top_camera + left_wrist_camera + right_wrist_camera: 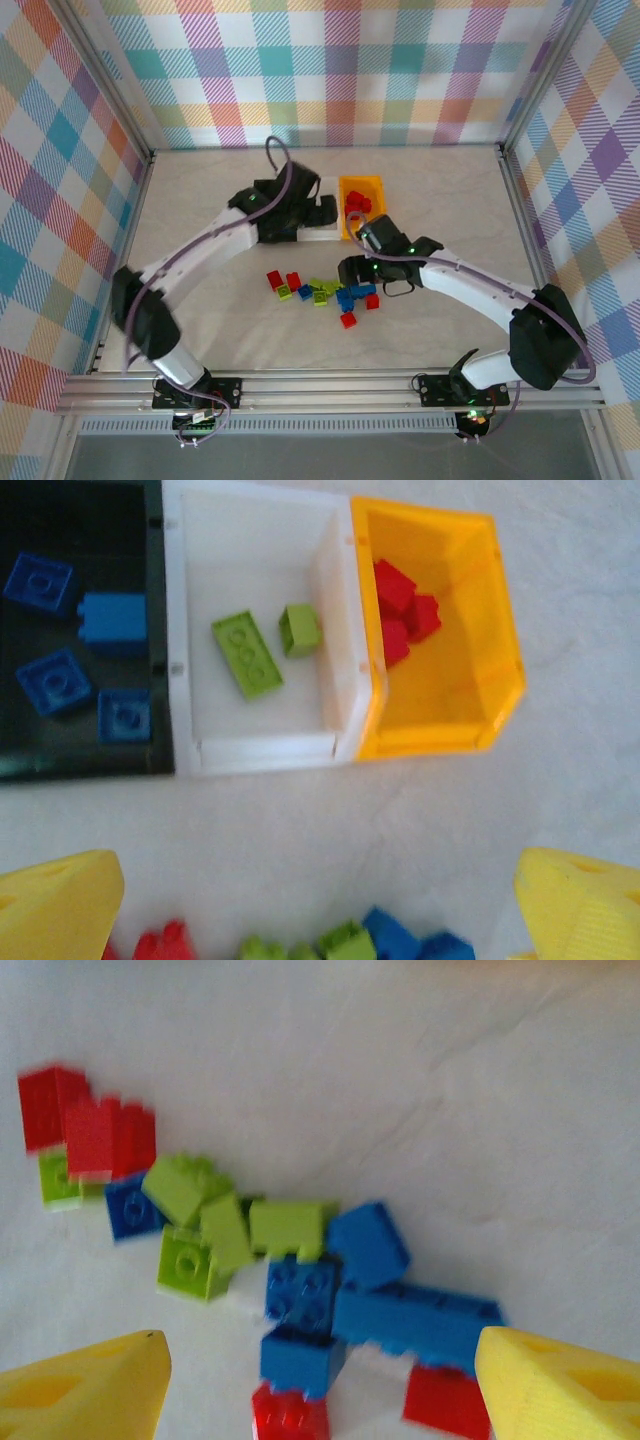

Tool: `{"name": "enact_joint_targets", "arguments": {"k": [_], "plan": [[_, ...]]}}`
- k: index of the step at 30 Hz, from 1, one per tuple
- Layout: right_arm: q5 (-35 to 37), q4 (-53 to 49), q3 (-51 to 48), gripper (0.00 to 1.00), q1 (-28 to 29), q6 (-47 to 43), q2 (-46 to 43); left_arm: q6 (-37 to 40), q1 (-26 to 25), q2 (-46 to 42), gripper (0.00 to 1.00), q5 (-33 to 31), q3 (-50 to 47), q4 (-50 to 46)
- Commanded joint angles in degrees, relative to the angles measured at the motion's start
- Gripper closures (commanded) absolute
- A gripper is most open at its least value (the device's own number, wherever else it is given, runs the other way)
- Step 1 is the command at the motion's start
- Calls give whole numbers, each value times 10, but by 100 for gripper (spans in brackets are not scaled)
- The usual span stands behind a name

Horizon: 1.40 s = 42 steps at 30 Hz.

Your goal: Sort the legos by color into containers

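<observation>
Three containers stand in a row. The black bin (100, 742) holds several blue legos (112, 618). The white bin (250, 725) holds two lime green legos (246, 655). The orange bin (450, 680) holds red legos (405, 610). My left gripper (320, 920) hangs open and empty over bare table just in front of the white bin; from above, the left gripper (322, 210) covers that bin. A loose pile of red, blue and green legos (322, 292) lies mid-table. My right gripper (320, 1390) is open above the pile, its yellow fingers (90, 1390) either side of blue bricks (410, 1320).
The orange bin (360, 205) sits just behind the right gripper (350, 270). Checked walls close the table at the back and both sides. Bare tabletop lies left and right of the pile.
</observation>
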Motion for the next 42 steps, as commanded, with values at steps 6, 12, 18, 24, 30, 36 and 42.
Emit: {"name": "enact_joint_targets", "arguments": {"k": [6,12,18,24,30,36,42], "plan": [[8,-53,-32,20,126,4,48,-89,-9,-179,0,-19,-245,15],[70,-46,-21,28,147,17,94,-107,-9,-243,0,-25,-318,-18],[102,-47,-11,37,163,15,133,-121,-10,-272,0,-43,-349,-28],[113,-29,-4,43,168,18,151,-122,-9,-268,0,-46,-351,-25],[100,-15,-1,59,168,13,145,-122,-9,-257,0,-45,-350,-28],[97,-28,0,64,167,5,89,-118,-9,-260,0,-52,-353,-35],[117,-56,63,65,100,-34,37,-118,-9,-255,0,-47,-368,-31]]}}
